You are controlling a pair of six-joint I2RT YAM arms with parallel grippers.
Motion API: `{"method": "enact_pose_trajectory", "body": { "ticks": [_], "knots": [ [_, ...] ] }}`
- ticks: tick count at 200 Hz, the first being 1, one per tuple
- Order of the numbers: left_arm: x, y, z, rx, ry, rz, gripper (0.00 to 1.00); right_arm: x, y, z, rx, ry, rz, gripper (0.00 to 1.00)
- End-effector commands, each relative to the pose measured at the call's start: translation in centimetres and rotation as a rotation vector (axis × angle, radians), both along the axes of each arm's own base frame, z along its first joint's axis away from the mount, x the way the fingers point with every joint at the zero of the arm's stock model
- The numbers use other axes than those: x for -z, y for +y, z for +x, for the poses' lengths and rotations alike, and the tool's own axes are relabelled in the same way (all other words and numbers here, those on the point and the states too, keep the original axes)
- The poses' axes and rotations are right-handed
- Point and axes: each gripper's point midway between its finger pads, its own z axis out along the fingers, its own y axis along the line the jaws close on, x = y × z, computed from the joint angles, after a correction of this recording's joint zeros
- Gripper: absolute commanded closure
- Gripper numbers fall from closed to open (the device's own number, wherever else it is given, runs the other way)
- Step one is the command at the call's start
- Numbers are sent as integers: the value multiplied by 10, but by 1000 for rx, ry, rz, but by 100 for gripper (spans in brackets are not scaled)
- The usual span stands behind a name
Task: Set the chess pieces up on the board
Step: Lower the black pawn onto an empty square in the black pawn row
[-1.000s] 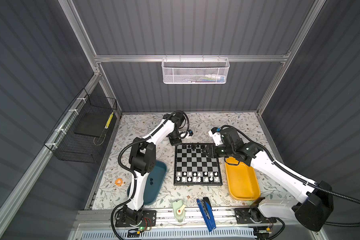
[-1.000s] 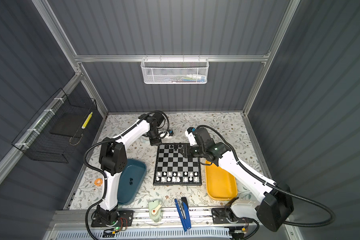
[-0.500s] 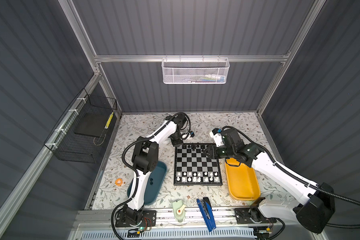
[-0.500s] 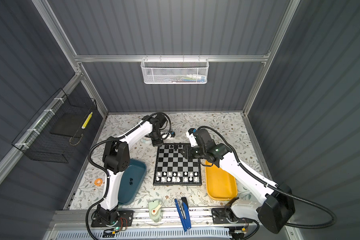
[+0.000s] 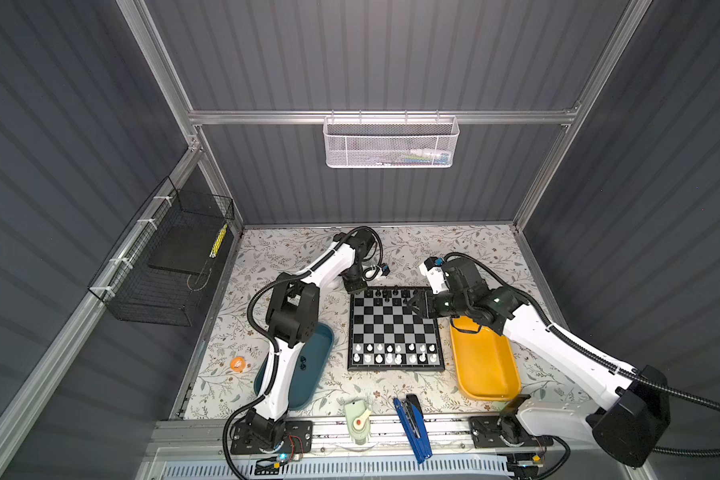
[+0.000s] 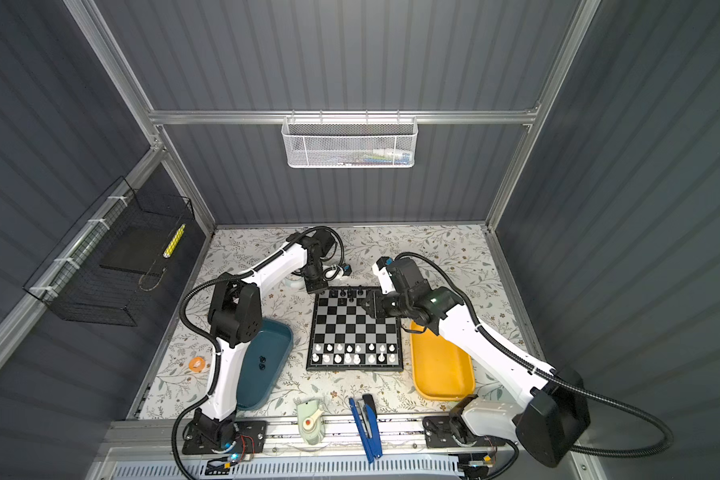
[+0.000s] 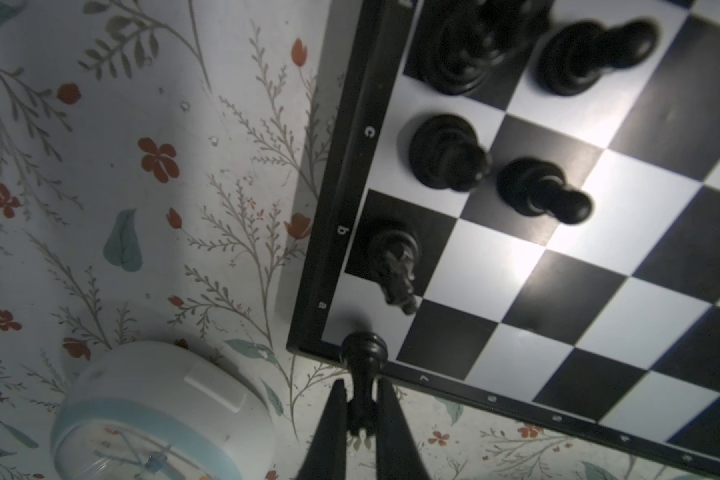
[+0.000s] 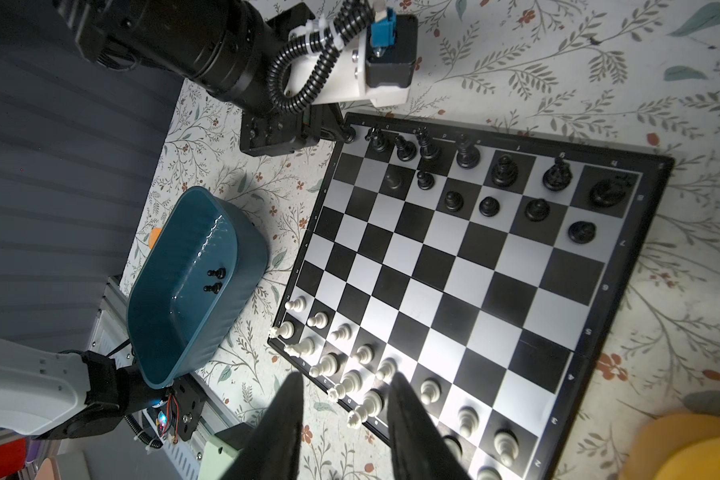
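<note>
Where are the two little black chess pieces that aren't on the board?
In both top views the two black pieces lie side by side inside the teal tray, just left of the board.

One board [image 5: 393,328] is lying between one teal tray [image 5: 321,345] and one yellow tray [image 5: 487,361]. Two loose black chessmen [image 8: 217,273] are lying in the teal tray; roughly a dozen upright black chessmen [image 8: 537,208] are standing at the board's far edge, two rows of white chessmen [image 8: 319,320] at its near edge.
</note>
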Motion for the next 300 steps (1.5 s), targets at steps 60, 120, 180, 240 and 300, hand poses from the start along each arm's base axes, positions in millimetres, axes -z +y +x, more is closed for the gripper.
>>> {"method": "enact_pose_trajectory", "body": {
  "ticks": [60, 120, 180, 240, 300],
  "knots": [
    [8, -7, 5, 8, -4, 10, 92, 8, -5, -1, 11, 14, -21, 64],
    [9, -8, 4, 14, -6, 17, 89, 10, -5, 0, 11, 14, -23, 63],
    [11, -9, 3, 15, -5, 20, 84, 12, -4, 0, 8, 20, -24, 63],
    [9, -10, 4, 16, -11, 20, 80, 13, -4, 0, 6, 20, -25, 63],
    [6, -10, 6, 12, -25, 15, 66, 12, -4, 0, 5, 16, -22, 63]
  ]
}}
